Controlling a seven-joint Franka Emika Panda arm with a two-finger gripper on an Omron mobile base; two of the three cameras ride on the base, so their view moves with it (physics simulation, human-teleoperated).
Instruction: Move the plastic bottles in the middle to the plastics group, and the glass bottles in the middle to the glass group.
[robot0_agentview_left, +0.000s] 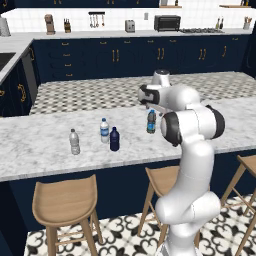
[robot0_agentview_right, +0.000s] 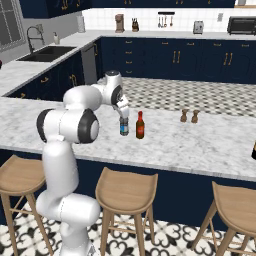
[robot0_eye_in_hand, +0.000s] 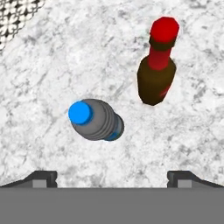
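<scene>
Above the blue-cap bottle (robot0_eye_in_hand: 97, 120) my tool (robot0_eye_in_hand: 112, 177) hangs released, jaws spread wide, nothing between them. Landmark for this entry: that bottle, upright on the marble tabletop (robot0_agentview_left: 45, 145).

Amber bottle (robot0_eye_in_hand: 156, 72) stands just beside it, apart, not touching. Navy bottle (robot0_agentview_left: 114, 139) is well off to the other side, next to the labelled water bottle (robot0_agentview_left: 104, 130); the plain water bottle (robot0_agentview_left: 74, 141) stands a little beyond those. Two small brown shakers (robot0_agentview_right: 189, 116) sit past the amber one, away from the landmark.

Judgement: navy looks already placed with the plastics. Blue-cap bottle is the step in hand.

Handling, judged: plastic, light, thin-walled, likely to give under squeeze. Ribbed body should offer purchase; cap is narrow and smooth. Plan to take it on the body below the shoulder, jaws straddling it, moderate force. Tall and narrow, so it tips easily if one finger arrives first. Amber neighbour is glass: keep the finger on that side from brushing it on descent.
</scene>
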